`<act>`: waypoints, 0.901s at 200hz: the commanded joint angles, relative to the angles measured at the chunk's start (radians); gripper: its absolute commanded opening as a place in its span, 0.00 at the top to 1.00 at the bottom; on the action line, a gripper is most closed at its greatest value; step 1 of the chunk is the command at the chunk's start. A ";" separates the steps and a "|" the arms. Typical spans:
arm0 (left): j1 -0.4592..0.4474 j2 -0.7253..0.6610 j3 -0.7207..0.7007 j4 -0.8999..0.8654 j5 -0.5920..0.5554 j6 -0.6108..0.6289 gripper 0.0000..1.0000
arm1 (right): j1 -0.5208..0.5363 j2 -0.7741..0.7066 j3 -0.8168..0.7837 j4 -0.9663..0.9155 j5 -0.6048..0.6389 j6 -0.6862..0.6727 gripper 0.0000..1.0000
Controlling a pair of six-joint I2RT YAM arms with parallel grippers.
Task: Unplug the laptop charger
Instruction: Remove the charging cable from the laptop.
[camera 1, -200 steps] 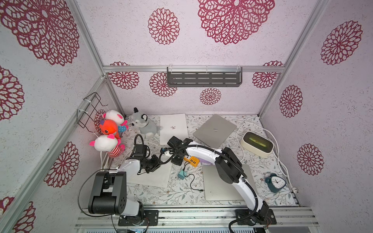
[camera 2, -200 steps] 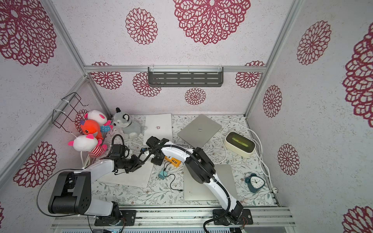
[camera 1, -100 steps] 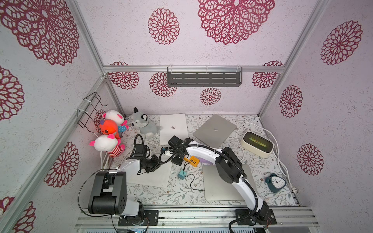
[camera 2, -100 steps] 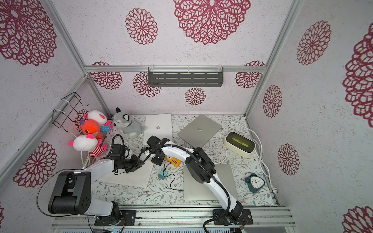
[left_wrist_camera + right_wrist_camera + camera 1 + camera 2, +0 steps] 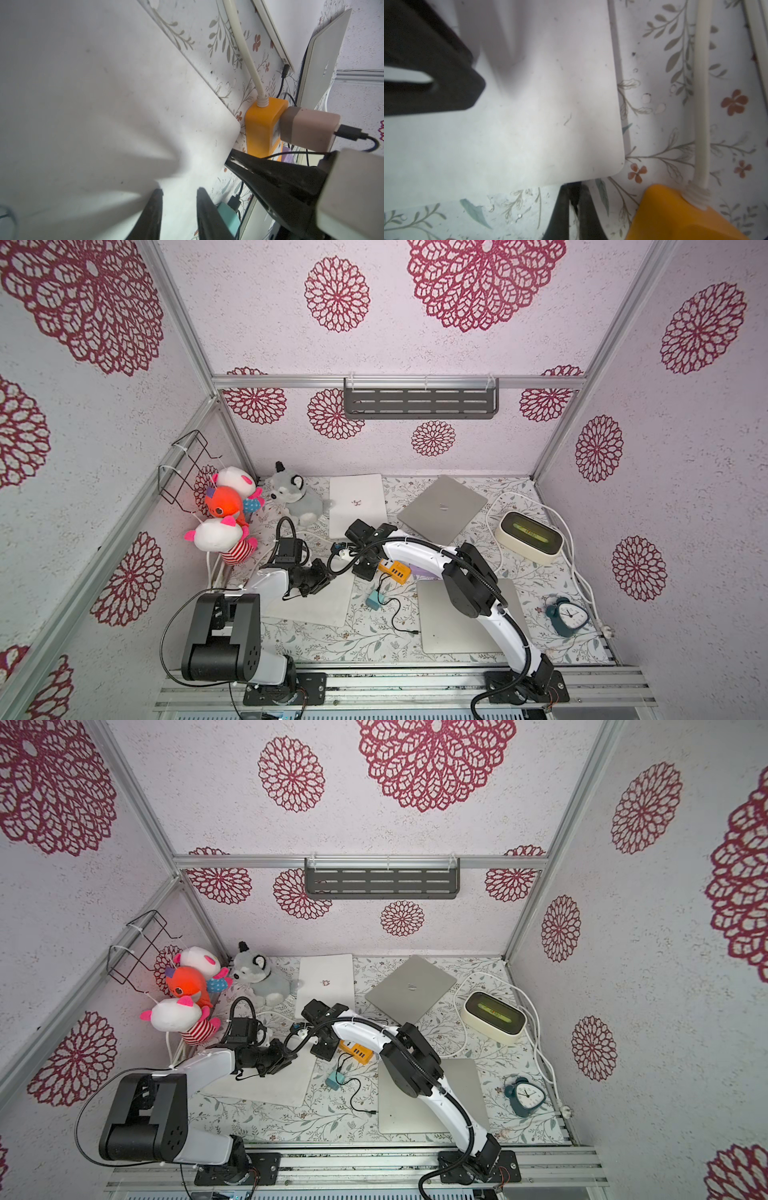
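Observation:
A closed white laptop (image 5: 307, 605) (image 5: 266, 1085) lies at the front left. My left gripper (image 5: 326, 577) (image 5: 180, 190) stands open just over its lid, with nothing between the fingers. My right gripper (image 5: 360, 576) (image 5: 574, 188) is shut at the laptop's near corner, pinching a small dark plug against the laptop's edge. In the left wrist view the right gripper's fingers (image 5: 270, 176) reach that same corner. Beside it sits an orange power strip (image 5: 397, 571) (image 5: 261, 128) with a beige adapter (image 5: 309, 128) plugged in. A teal charger (image 5: 374, 599) with a black cable lies in front.
A silver laptop (image 5: 465, 622) lies under the right arm, a grey laptop (image 5: 442, 508) and another white laptop (image 5: 357, 506) at the back. Plush toys (image 5: 224, 506) crowd the left wall. A cream box (image 5: 530, 537), white cables and a clock (image 5: 567, 616) occupy the right.

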 commanded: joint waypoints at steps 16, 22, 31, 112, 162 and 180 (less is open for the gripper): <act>0.003 0.012 -0.028 -0.029 -0.028 -0.003 0.68 | -0.002 -0.021 -0.024 -0.075 0.031 -0.101 0.93; 0.003 0.012 -0.026 -0.028 -0.028 -0.003 0.68 | -0.002 -0.021 -0.025 -0.076 0.028 -0.110 0.93; 0.004 0.013 -0.026 -0.029 -0.028 -0.003 0.68 | -0.002 -0.020 -0.024 -0.074 0.030 -0.115 0.93; 0.003 0.013 -0.029 -0.028 -0.030 -0.004 0.68 | 0.007 -0.050 -0.083 -0.009 0.007 0.044 0.93; 0.004 0.019 -0.029 -0.024 -0.027 -0.003 0.68 | 0.011 -0.064 -0.098 0.018 0.009 0.051 0.94; 0.002 0.019 -0.029 -0.024 -0.027 -0.003 0.68 | 0.009 -0.059 -0.095 -0.002 0.036 -0.024 0.94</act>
